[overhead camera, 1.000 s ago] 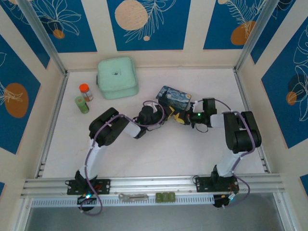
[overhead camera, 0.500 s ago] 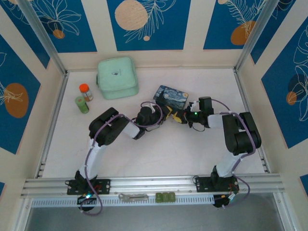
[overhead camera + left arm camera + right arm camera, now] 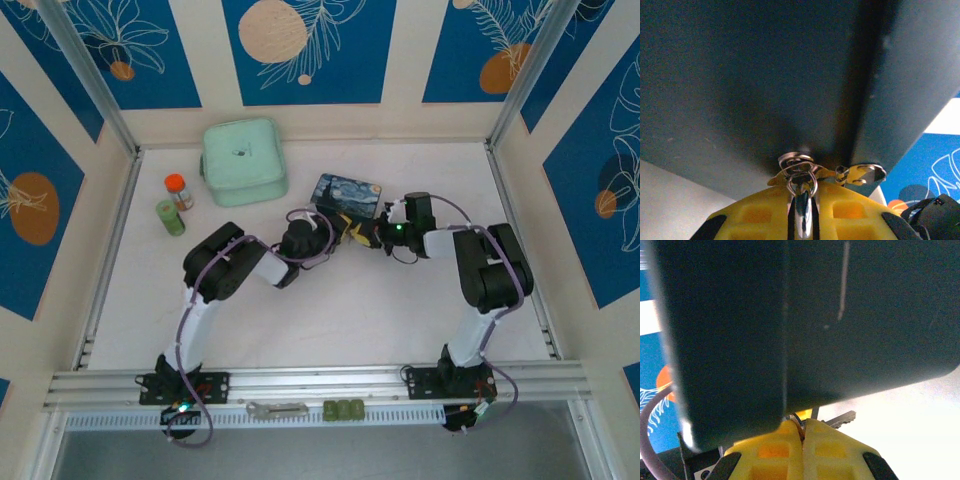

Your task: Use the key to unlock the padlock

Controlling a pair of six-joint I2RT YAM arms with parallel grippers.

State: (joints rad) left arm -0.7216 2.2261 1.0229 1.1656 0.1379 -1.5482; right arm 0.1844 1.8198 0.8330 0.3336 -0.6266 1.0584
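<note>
The step in hand looks like bringing key and lock together at the near edge of the tin box [image 3: 347,193]. That calls for small, slow wrist corrections. One arm should hold its piece steady while the other lines up along the keyway. Neither should push hard enough to shove the box across the worktop [image 3: 300,300].

The padlock itself is too small to pick out. I judge it lies where the two grippers meet, just below the box at the centre of the top view.

The left gripper [image 3: 801,197] is pressed together on a silvery metal piece [image 3: 802,215] with a split ring [image 3: 801,181] looped at its top, close under the box. A rounded brass-and-silver piece hangs just right of it. The right gripper [image 3: 802,429] is also pressed together, with a thin sliver at the seam that I cannot identify.
</note>
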